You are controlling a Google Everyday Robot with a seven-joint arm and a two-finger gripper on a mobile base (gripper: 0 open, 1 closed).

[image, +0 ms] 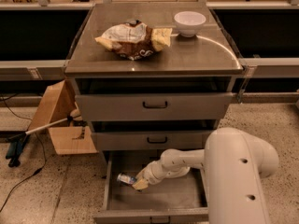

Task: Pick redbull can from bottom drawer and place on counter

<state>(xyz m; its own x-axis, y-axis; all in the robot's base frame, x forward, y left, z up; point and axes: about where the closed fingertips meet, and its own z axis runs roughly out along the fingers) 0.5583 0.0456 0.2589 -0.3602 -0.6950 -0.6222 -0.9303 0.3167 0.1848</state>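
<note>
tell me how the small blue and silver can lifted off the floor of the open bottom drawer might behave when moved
The small blue-and-silver metal can is held in the gripper, lifted off the flat floor of the deep grey bottom drawer, so it would probably move with the gripper. Its smooth, rounded wall looks slippery. It is likely stiff.
</note>
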